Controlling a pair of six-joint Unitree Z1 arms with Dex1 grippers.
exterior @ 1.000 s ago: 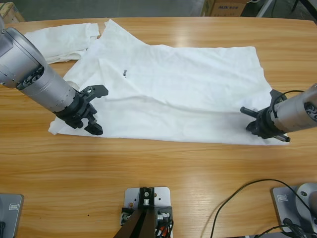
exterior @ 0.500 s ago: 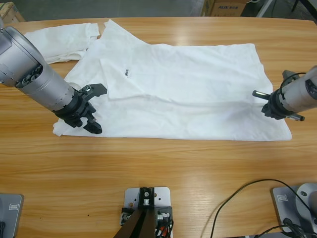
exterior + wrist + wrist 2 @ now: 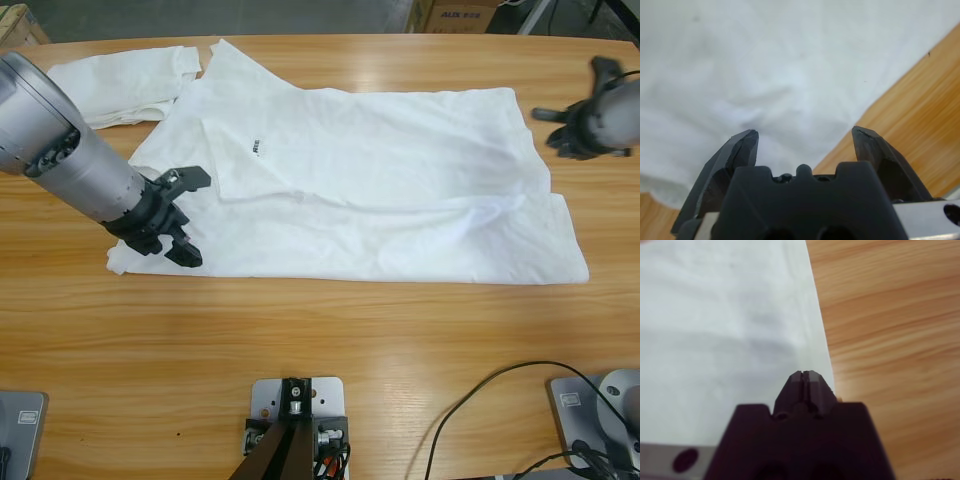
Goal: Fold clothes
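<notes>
A white T-shirt [image 3: 380, 180] lies spread flat across the table, with small black lettering [image 3: 255, 148] on its chest. A folded white bundle [image 3: 115, 85] sits at the far left corner. My left gripper [image 3: 190, 215] is open over the shirt's near left edge. In the left wrist view its jaws [image 3: 805, 132] stand wide apart above the white cloth [image 3: 765, 60], holding nothing. My right gripper [image 3: 562, 135] hovers by the shirt's far right corner. The right wrist view shows it [image 3: 806, 375] shut and empty above the cloth's edge [image 3: 715, 315].
Bare wooden table [image 3: 320, 340] runs along the near side and to the right of the shirt [image 3: 890, 315]. A cardboard box [image 3: 455, 15] stands beyond the far table edge. A black cable [image 3: 470, 400] loops at the near right.
My right gripper has moved from the shirt's near right corner back along its right edge to the far right. That corner now lies flat on the table. The left gripper barely moved.
</notes>
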